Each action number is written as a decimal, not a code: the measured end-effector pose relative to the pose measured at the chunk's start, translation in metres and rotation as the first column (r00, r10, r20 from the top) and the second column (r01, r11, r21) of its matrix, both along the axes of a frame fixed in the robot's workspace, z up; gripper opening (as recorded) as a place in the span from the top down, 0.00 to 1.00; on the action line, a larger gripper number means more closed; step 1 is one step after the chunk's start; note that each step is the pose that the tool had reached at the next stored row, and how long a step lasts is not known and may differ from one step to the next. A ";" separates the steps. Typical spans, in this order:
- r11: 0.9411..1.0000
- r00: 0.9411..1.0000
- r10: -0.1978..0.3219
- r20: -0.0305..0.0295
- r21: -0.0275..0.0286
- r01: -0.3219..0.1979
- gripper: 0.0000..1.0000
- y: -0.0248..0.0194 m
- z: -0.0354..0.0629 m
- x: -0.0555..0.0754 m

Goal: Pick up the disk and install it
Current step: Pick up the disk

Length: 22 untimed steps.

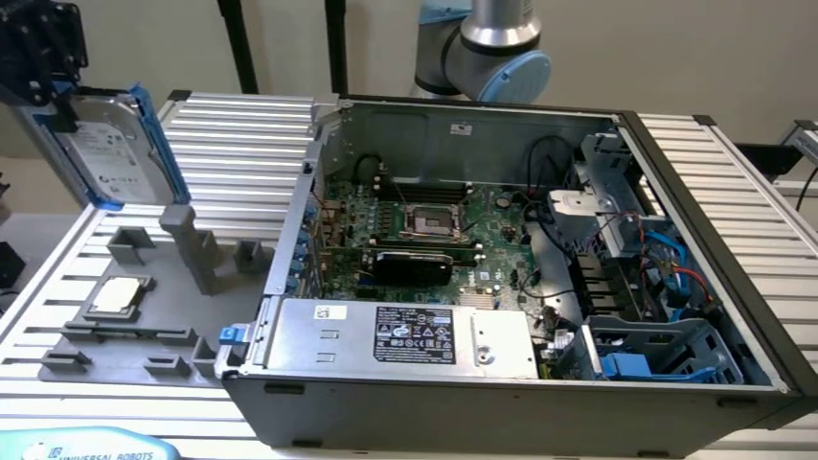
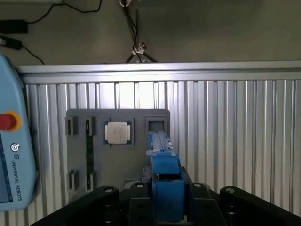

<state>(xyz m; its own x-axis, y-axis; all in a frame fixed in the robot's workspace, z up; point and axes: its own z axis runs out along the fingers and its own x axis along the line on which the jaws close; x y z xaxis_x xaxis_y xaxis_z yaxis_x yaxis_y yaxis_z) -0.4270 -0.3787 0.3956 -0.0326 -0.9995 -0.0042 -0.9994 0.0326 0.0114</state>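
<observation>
The disk [image 1: 109,144], a silver-grey hard drive with a white label in a bright blue carrier frame, hangs upright in the air at the exterior view's far left. My gripper [image 1: 54,91] is shut on its upper edge, above the grey fixture plate [image 1: 128,335]. In the wrist view the blue carrier [image 2: 165,181] runs edge-on between my black fingers [image 2: 136,200], with the gripper [image 2: 167,209] closed around it. The fixture plate [image 2: 117,165] lies well below the disk.
The open computer case [image 1: 511,240] takes up the middle, with its motherboard, a grey power supply box [image 1: 397,335] and a blue drive cage [image 1: 665,350] at its front right corner. A small silver CPU chip [image 1: 115,295] [image 2: 117,133] sits on the fixture plate. A teach pendant [image 2: 14,155] lies beside it.
</observation>
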 end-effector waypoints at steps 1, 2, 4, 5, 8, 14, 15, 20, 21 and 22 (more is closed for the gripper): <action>1.000 1.000 0.000 0.000 0.001 0.000 0.67 0.0000 0.0046 0.002; 1.000 1.000 0.000 0.000 0.001 0.000 0.67 0.0000 0.0093 0.004; 1.000 1.000 0.000 0.000 0.002 0.000 0.67 0.0000 0.0180 0.010; 1.000 1.000 0.001 0.000 0.003 -0.001 0.67 0.0000 0.0225 0.013; 1.000 1.000 0.001 0.000 0.007 -0.001 0.67 0.0000 0.0356 0.026; 1.000 1.000 0.002 0.000 0.019 -0.002 0.67 -0.0010 0.0606 0.053; 1.000 1.000 0.002 0.000 0.021 -0.002 0.67 -0.0013 0.0648 0.057; 1.000 1.000 0.002 0.000 0.030 -0.002 0.67 -0.0035 0.0862 0.080; 1.000 1.000 0.002 0.000 0.031 -0.002 0.67 -0.0040 0.0905 0.085; 0.999 1.000 0.002 0.000 0.033 -0.002 0.67 -0.0045 0.0948 0.089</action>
